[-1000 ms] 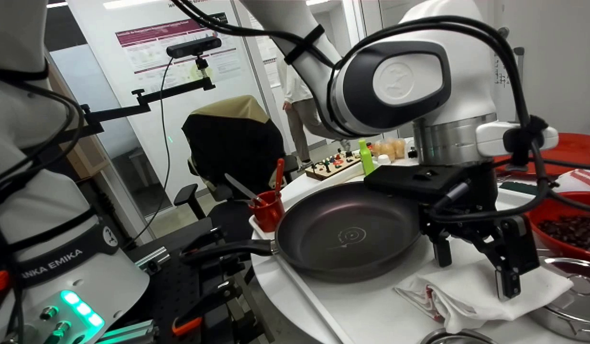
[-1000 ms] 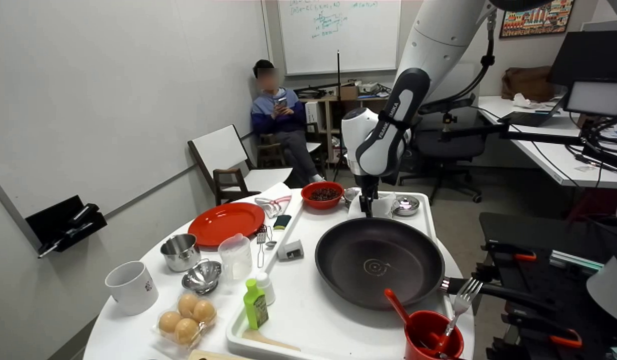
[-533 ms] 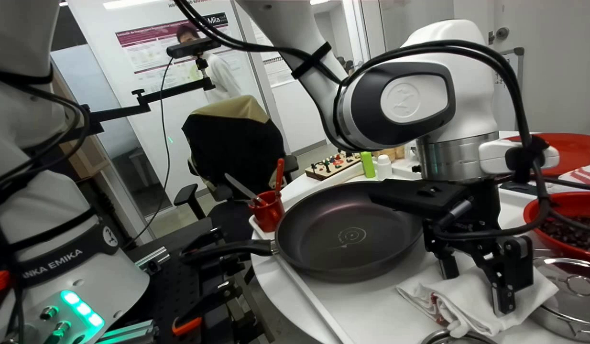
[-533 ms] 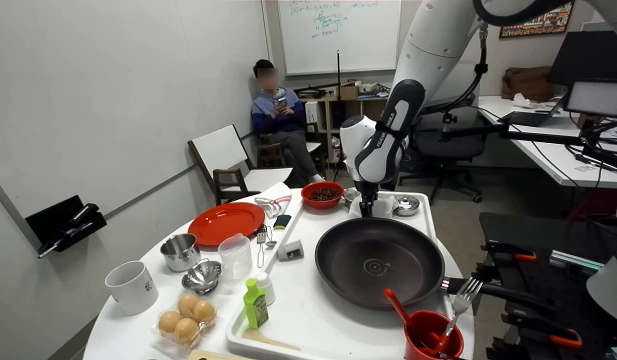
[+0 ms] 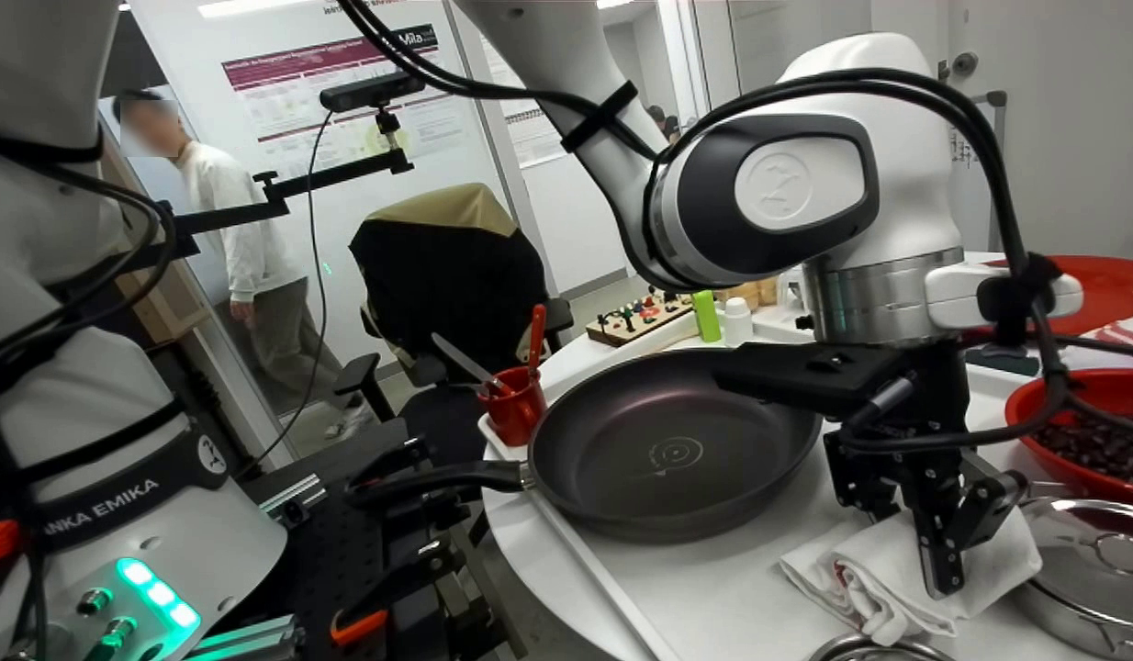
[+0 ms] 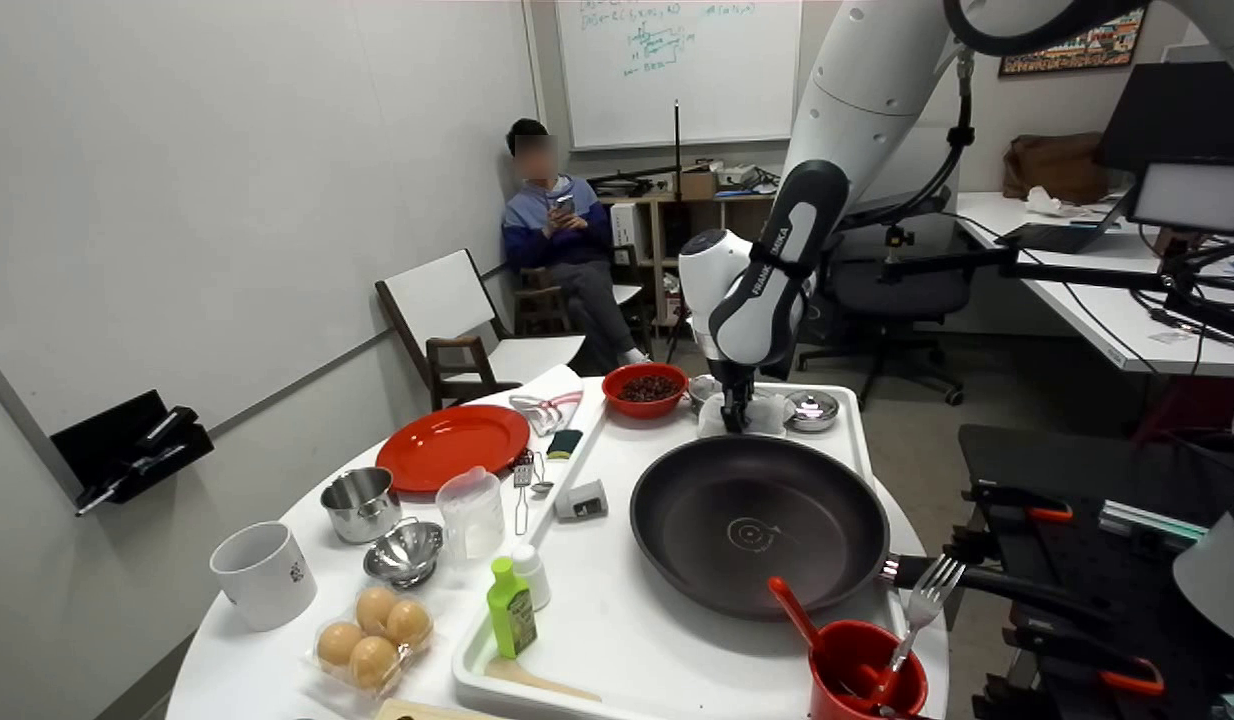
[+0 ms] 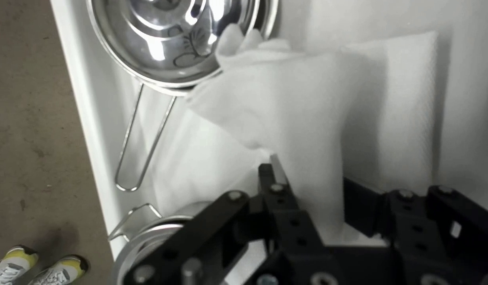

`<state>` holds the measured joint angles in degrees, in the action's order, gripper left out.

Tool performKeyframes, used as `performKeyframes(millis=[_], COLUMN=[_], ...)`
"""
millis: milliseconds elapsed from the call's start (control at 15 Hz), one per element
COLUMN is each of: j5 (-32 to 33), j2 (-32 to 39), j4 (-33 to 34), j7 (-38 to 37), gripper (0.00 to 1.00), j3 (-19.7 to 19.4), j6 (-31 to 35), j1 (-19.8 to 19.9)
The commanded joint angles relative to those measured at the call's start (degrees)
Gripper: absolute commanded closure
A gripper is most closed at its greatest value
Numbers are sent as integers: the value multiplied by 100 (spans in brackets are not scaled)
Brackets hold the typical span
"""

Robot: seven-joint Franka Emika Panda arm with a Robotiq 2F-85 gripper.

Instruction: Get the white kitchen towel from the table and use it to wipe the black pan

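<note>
There are four eggs [image 6: 373, 662], one black pan [image 6: 712, 540], one plate [image 6: 455, 447].

White arm [image 5: 778, 188], black cables [image 5: 994, 170], silver-screwed black claw [image 7: 313, 186]

Wrist view close above towel [image 7: 307, 107], exterior views sharing pan [image 6: 757, 525]

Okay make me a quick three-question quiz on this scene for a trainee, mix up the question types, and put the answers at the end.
1. In the wrist view, what lies between the fingers of the end effector?
2. Fill in the blank: in an exterior view, the fork leans in a cup coloured ____.
3. True or false: the black pan is uncovered.

Key
1. The white towel.
2. Red.
3. True.
</note>
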<state>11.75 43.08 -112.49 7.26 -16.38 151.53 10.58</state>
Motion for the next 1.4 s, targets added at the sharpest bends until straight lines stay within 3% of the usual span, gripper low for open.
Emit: performKeyframes(millis=[0,600,1333], j5=[108,91,-63], j2=[13,-580,-1931], j4=[39,-375,-1341], j7=[-159,90,493], gripper=[93,91,90], j3=[-16,199,532], j6=[7,163,550], j1=[-38,31,233])
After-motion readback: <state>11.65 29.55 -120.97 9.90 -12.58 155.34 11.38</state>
